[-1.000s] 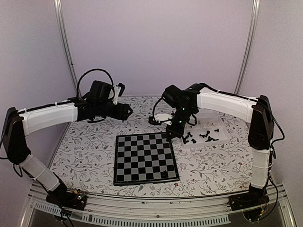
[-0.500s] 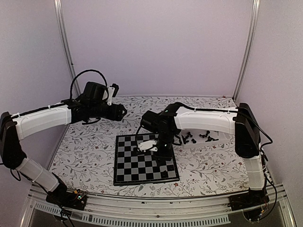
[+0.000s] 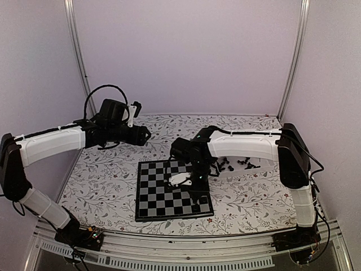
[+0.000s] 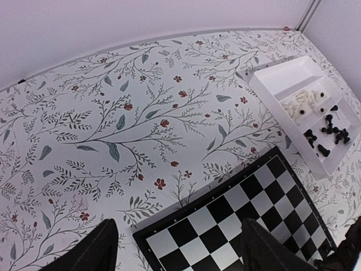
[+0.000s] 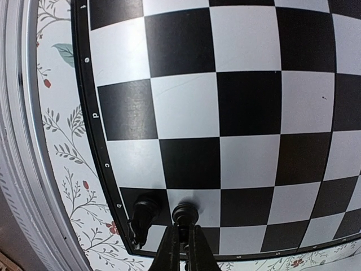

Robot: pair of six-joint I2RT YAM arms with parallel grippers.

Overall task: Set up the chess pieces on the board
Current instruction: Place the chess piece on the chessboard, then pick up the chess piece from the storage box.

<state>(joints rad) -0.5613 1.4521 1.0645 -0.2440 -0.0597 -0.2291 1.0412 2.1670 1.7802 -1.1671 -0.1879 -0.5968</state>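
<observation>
My right gripper (image 5: 183,230) is shut on a black pawn (image 5: 184,213), one of the chess pieces, over a light square near the board's (image 5: 248,101) corner. I cannot tell whether the pawn touches the square. A black knight (image 5: 142,217) stands on the dark square just left of it. In the top view the right gripper (image 3: 194,189) hangs over the board's (image 3: 163,197) right half. My left gripper (image 4: 180,254) is open and holds nothing, high above the board's (image 4: 248,226) far left corner. From above, the left gripper (image 3: 144,134) floats beyond the board.
A white tray (image 4: 279,69) right of the board holds several loose black pieces (image 4: 333,132) and white pieces (image 4: 302,101). The tray (image 3: 248,171) lies under the right arm's forearm. Floral cloth covers the table, with an aluminium rail along the near edge.
The right arm swung from the tray to the board and drew toward its near right part, carrying the pawn. The left arm barely shifted.
</observation>
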